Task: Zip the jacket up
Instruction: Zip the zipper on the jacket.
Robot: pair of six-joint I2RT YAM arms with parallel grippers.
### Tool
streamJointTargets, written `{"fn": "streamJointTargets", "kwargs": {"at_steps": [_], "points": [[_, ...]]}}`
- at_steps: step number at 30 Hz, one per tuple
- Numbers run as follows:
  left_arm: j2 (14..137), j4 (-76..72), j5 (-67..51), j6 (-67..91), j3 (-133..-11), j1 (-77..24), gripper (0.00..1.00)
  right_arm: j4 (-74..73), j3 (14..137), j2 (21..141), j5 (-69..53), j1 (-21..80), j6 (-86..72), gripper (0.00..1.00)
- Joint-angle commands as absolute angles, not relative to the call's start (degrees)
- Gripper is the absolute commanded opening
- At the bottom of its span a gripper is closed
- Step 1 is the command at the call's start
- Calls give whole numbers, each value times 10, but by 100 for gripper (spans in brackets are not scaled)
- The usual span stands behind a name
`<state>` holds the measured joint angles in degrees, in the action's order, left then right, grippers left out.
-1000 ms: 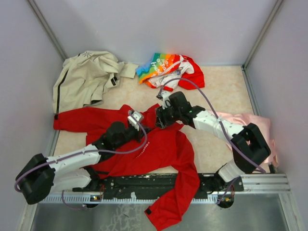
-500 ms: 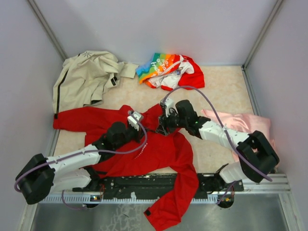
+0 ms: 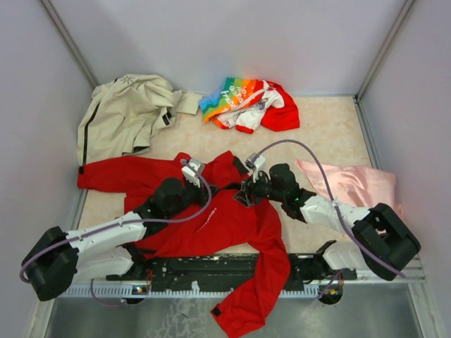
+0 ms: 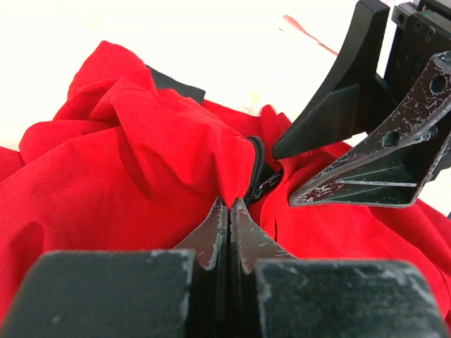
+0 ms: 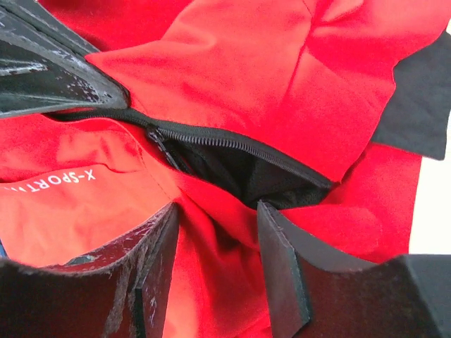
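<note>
The jacket (image 3: 232, 218) lies spread out in the middle of the table (image 3: 324, 127), with its front partly open near the top. The right arm (image 3: 317, 210) has swung down and slightly out. So the right gripper (image 5: 218, 211) now sits low over the jacket's chest, right by the left gripper (image 4: 229, 205), which has not moved. The right fingers are apart, with only loose red cloth between them, and they hold nothing. The left fingers are squeezed tight. They look like they pinch the cloth next to the zipper (image 5: 239, 149), but the tips are hard to see. The little zipper pull (image 5: 156, 138) is just ahead of the right fingers. I think the next job is to grab it and slide it along.
</note>
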<state>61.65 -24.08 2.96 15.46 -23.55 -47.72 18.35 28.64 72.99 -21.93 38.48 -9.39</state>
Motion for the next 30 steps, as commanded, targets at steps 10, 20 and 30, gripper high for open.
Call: {"fn": "streamJointTargets", "kwargs": {"at_steps": [10, 20, 30], "points": [[613, -228, 14, 267, -290, -470, 0, 478, 215, 766, -280, 393, -77, 17], [620, -49, -45, 329, -384, -431, 0, 670, 158, 726, -185, 409, 71, 0], [603, -46, -212, 391, -390, -335, 34, 809, 184, 762, -46, 495, 318, 0]]}}
